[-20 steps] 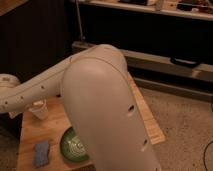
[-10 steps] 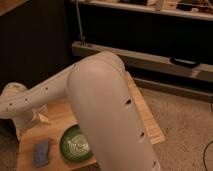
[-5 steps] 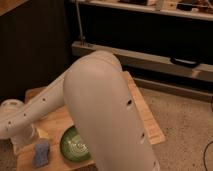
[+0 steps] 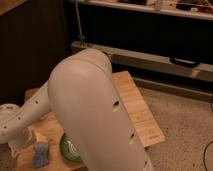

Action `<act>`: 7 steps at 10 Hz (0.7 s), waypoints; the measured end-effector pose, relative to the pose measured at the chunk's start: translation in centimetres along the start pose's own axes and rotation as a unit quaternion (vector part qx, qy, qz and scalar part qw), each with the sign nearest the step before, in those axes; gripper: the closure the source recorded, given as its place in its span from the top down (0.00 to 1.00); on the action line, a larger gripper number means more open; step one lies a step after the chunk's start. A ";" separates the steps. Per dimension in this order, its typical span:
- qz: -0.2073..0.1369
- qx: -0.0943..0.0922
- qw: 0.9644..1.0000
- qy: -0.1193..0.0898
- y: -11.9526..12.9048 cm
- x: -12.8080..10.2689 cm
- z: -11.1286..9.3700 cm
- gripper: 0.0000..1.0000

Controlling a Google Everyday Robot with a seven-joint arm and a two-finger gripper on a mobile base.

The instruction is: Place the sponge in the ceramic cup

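Note:
The blue-grey sponge [image 4: 41, 154] lies flat on the wooden table [image 4: 135, 105] near its front left corner. My gripper [image 4: 21, 144] hangs low at the end of the white forearm [image 4: 30, 112], just left of the sponge and some way above the table. It is open and holds nothing. The ceramic cup is hidden behind my arm.
My large white upper arm [image 4: 95, 110] fills the middle of the view and hides much of the table. A green bowl [image 4: 69, 148] sits right of the sponge. Dark shelving [image 4: 150, 30] runs behind the table.
The forearm has swung down and toward the table's front left corner, bringing the gripper from above the back left of the table to beside the sponge.

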 end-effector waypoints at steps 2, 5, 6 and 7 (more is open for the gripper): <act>0.004 -0.006 1.000 -0.003 0.1 -0.3 0.0 0.80; 0.004 -0.006 1.000 -0.003 0.1 -0.3 0.0 0.80; 0.005 -0.006 1.000 -0.003 0.0 -0.3 0.0 0.80; 0.005 -0.006 1.000 -0.003 0.1 -0.3 0.0 0.80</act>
